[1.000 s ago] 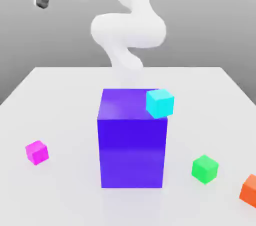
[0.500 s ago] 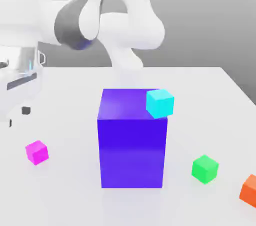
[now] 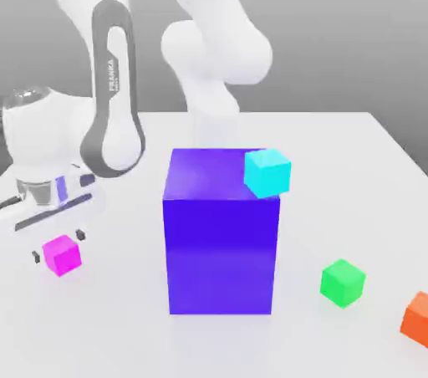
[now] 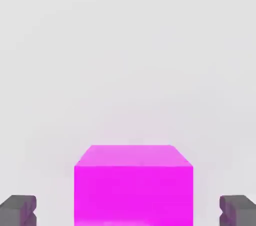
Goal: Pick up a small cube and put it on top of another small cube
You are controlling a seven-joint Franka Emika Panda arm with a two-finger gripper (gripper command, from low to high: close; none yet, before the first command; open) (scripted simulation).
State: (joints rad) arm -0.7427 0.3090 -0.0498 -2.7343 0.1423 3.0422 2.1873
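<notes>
Gripper (image 3: 57, 247) has dropped — fingers astride magenta cube (image 3: 62, 254).

The pink cube (image 3: 62, 253) (image 4: 133, 185) sat flat on the white table, small and bright magenta, well apart from the others.

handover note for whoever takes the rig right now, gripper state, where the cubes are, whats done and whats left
Gripper: open, lowered around the magenta cube, one finger on each side with gaps showing in the hand view; not gripped yet.
Magenta cube sits on the table at the exterior view's left.
Cyan cube rests on the big blue block; green cube and orange cube are on the table at the right.
Done: approach. Left: close, lift, stack on another small cube.
</notes>
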